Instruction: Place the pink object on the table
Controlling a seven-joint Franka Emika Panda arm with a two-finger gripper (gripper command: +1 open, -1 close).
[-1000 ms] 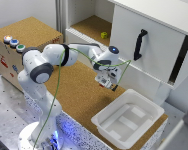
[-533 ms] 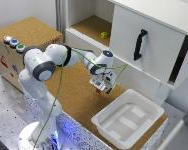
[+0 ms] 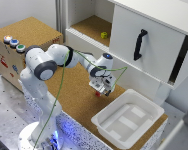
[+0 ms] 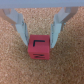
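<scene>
I have the pink object point(image 4: 38, 46) in the wrist view as a small reddish cube with a dark mark on its upper face, sitting between the two fingers point(image 4: 19, 26) of the gripper point(image 4: 39, 36). The fingers sit against its sides, so I read the hand as clamped on it, though the blur leaves that slightly uncertain. In the exterior view the gripper point(image 3: 102, 90) hangs just over the table point(image 3: 76, 102), and I cannot tell if the cube point(image 3: 99, 92) touches the cork. I count one white bin point(image 3: 128, 120) near, to the exterior view's right, one yellow-green item point(image 3: 104, 35) far back in the shelf, and three buttons point(image 3: 13, 43) on one box point(image 3: 21, 42) at left.
</scene>
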